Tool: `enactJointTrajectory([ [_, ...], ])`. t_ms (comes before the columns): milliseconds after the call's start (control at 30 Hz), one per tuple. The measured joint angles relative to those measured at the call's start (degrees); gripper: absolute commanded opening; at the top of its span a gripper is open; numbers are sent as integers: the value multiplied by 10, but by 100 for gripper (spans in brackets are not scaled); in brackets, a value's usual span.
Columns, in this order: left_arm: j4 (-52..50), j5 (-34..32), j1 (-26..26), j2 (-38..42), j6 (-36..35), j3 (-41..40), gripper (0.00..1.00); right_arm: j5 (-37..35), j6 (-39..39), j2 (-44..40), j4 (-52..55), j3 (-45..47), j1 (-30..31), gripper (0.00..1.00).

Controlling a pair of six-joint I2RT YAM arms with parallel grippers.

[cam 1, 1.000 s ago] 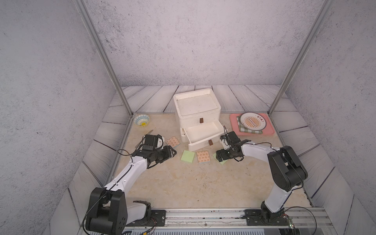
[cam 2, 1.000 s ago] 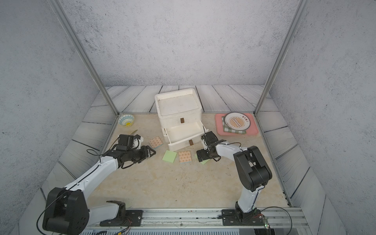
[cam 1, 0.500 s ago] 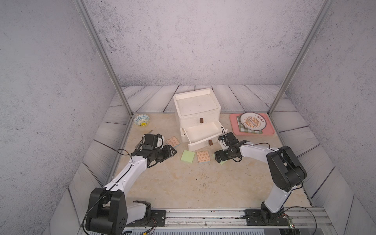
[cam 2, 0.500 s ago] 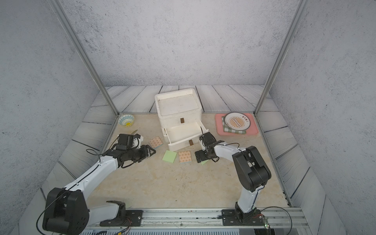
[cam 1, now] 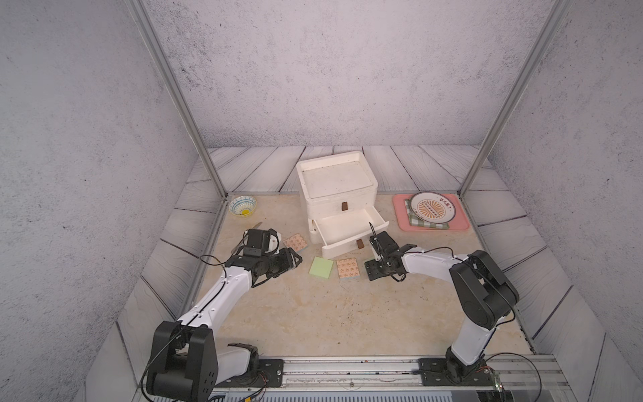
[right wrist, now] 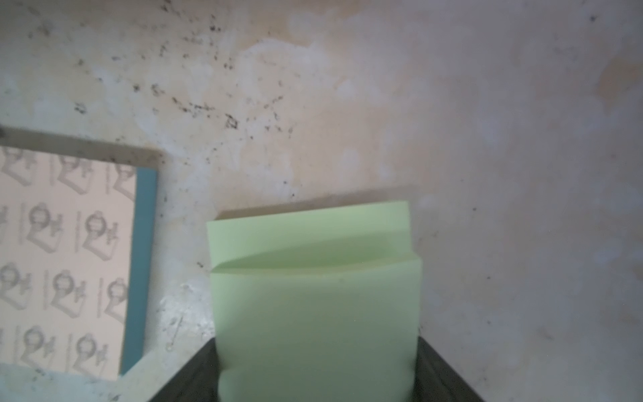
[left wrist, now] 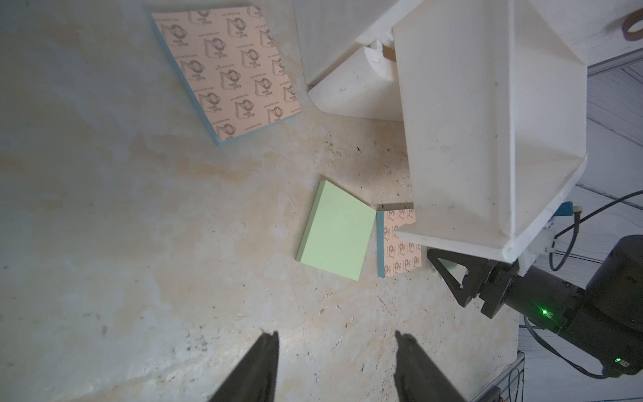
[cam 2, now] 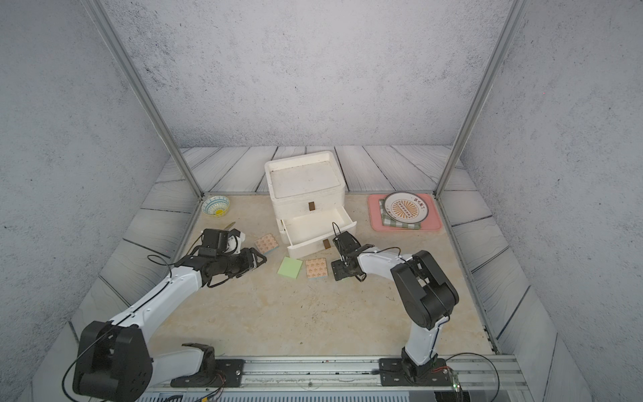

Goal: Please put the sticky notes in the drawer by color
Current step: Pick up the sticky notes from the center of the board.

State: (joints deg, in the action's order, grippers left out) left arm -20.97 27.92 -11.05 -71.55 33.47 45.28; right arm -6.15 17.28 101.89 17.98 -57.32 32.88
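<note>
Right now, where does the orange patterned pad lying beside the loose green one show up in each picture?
In a top view: patterned pad just in front of the open drawer.
In a top view: same place.
Left wrist: partly hidden behind that drawer.
Right wrist: cut off by the frame, beside the gripped green pad.
Shared landmark: the right pincer, next to it in all four.

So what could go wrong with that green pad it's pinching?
Two things, I'd guess. The sheets of the green pad are fanning apart in the right tool, so the pad may buckle or slip when lifted. And the open drawer stands close beside that arm, so a careless lift could knock it.
</note>
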Motion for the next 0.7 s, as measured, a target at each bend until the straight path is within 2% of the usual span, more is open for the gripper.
enactJointTrajectory([
  [133, 0, 0, 0, 0, 0, 0, 58, -9, 9, -6, -18, 13, 2, 65],
  [333, 0, 2, 0, 0, 0, 0, 58, -16, 19, -41, -28, 53, 3, 65],
  [500, 0, 2, 0, 0, 0, 0, 58, -15, 28, -104, 22, 81, 3, 65],
  [700, 2, 4, 0, 0, 2, 5, 58, -7, 34, -198, 90, 54, 3, 65],
])
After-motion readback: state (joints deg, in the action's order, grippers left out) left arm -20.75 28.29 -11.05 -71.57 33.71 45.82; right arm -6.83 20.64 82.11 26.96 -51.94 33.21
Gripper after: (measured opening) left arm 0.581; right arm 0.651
